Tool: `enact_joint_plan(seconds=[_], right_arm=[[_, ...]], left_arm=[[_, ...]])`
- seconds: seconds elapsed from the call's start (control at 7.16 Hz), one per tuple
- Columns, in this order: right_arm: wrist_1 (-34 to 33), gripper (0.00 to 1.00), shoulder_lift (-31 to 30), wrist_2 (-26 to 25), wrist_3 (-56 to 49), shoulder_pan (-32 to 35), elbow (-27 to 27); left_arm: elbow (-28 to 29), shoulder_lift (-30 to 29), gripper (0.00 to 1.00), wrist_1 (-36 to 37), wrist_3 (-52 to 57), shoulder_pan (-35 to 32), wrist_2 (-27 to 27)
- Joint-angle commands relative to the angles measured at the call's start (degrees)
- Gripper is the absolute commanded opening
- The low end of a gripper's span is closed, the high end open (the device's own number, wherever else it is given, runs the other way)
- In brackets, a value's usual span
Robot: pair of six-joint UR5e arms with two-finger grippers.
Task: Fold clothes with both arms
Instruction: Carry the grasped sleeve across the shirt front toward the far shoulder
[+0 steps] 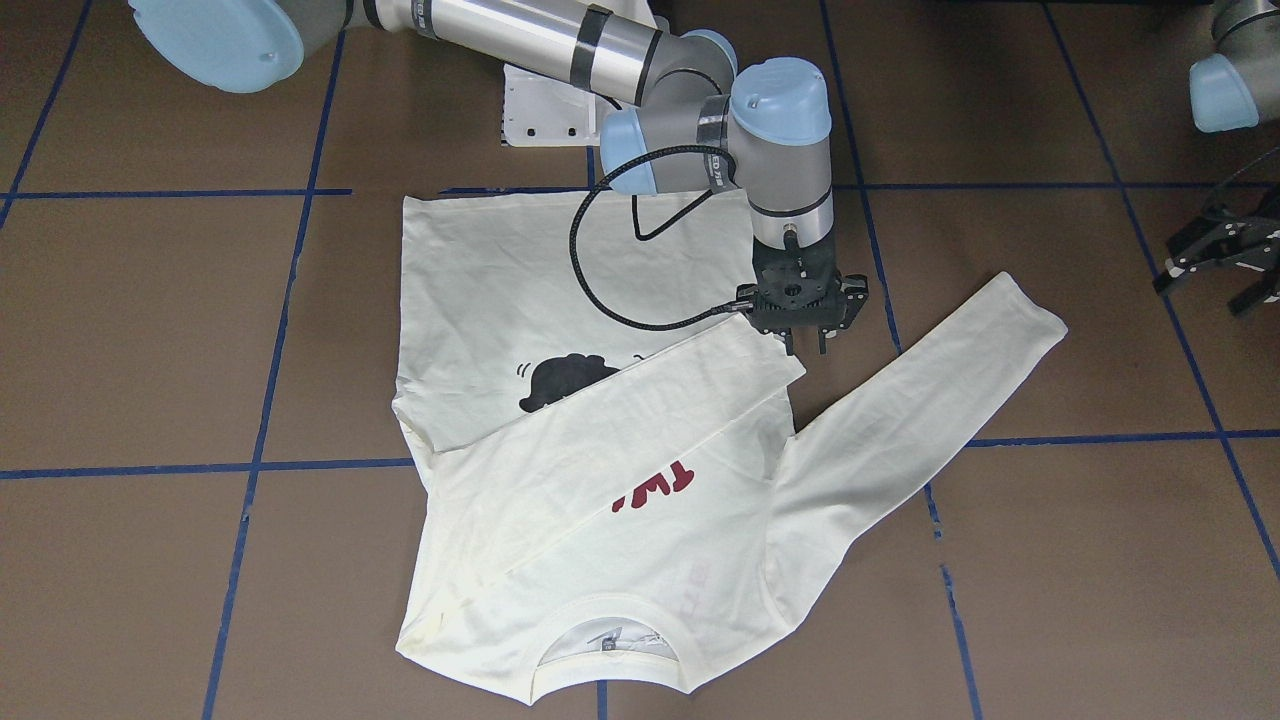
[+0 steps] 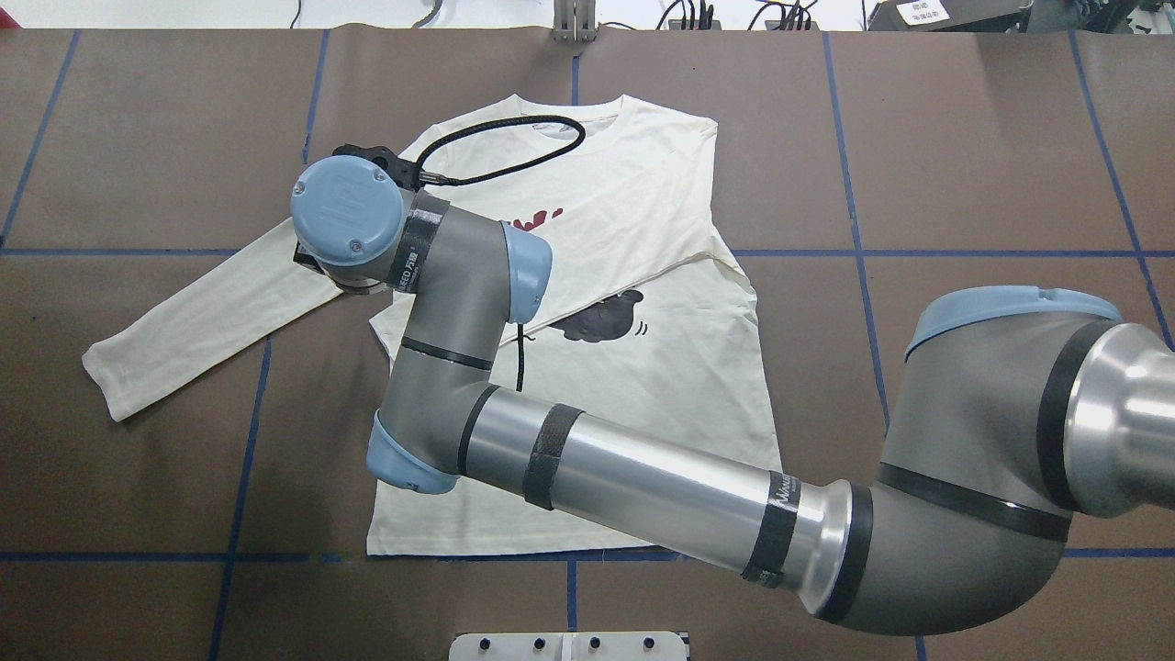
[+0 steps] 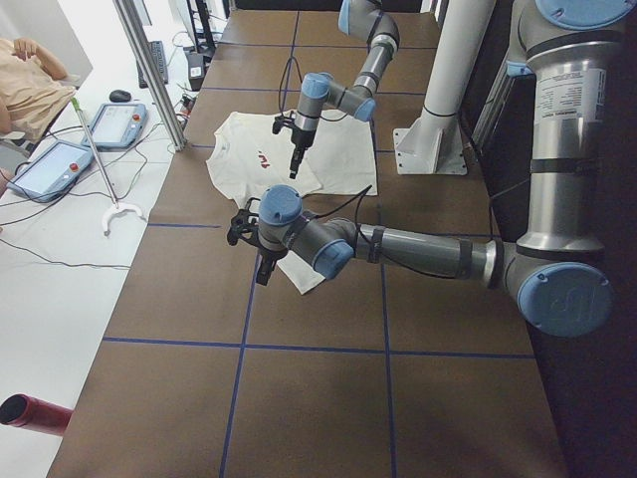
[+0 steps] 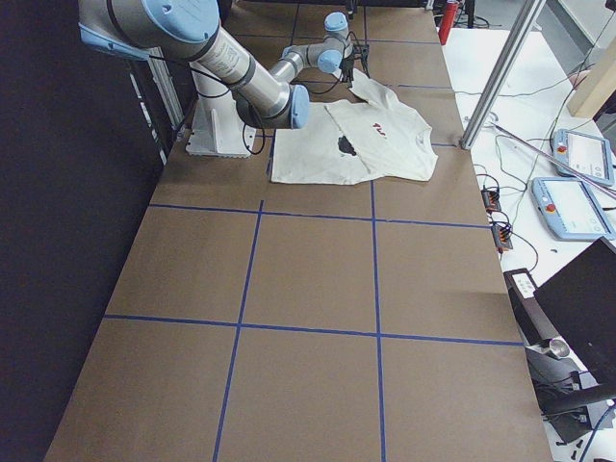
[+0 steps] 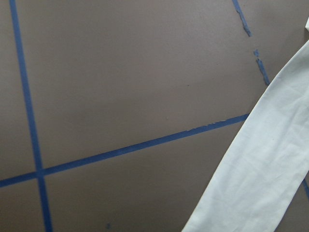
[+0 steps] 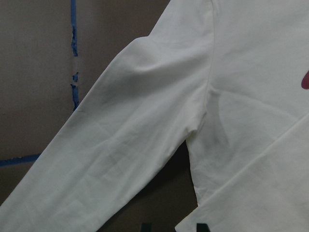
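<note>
Right arm (image 2: 643,487) is stretching across the shirt (image 1: 480,270), right gripper (image 1: 806,348) pointing down, parted and empty; left gripper (image 1: 1203,296) is hovering spread. Shirt's length is running away from the robot, collar (image 1: 610,650) farthest.

The cream T-shirt (image 1: 600,570) is laid flat on the table (image 1: 150,330). One sleeve (image 1: 620,430) is folded slantwise over the chest, partly covering the cat print (image 1: 560,385) and red lettering (image 1: 660,482). The other sleeve (image 1: 920,400) is spread outward. The right arm (image 2: 643,477) is stretched above the T-shirt.
</note>
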Motion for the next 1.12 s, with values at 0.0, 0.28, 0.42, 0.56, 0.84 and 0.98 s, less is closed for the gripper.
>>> enact_joint_plan(seconds=[0.0, 0.28, 0.42, 0.56, 0.84, 0.98], right_arm=[[-0.2, 0.59, 0.4, 1.0, 6.2, 2.5, 3.3], [-7.7, 0.65, -14.7, 10.8, 5.4, 9.5, 23.1], [-8.3, 0.66, -22.6, 17.5, 5.2, 14.3, 30.4], [-8.3, 0.66, -30.8, 22.1, 4.0, 18.6, 35.4], [-8.3, 0.66, -43.2, 30.8, -7.8, 27.8, 42.7], [-8.3, 0.66, -47.0, 33.6, -11.0, 30.2, 45.4]], left_arm=[[0.8, 0.3, 1.00, -1.5, -10.0, 3.0, -0.3], [4.2, 0.3, 1.00, -2.3, -15.6, 11.4, 5.1], [6.4, -0.1, 0.97, -2.5, -15.5, 12.6, 5.2], [6.8, -0.2, 0.96, -2.3, -15.6, 15.1, 5.0], [8.7, -0.6, 0.85, -2.5, -15.4, 17.6, 5.3], [10.5, -1.5, 0.81, -2.5, -15.0, 17.8, 5.6]])
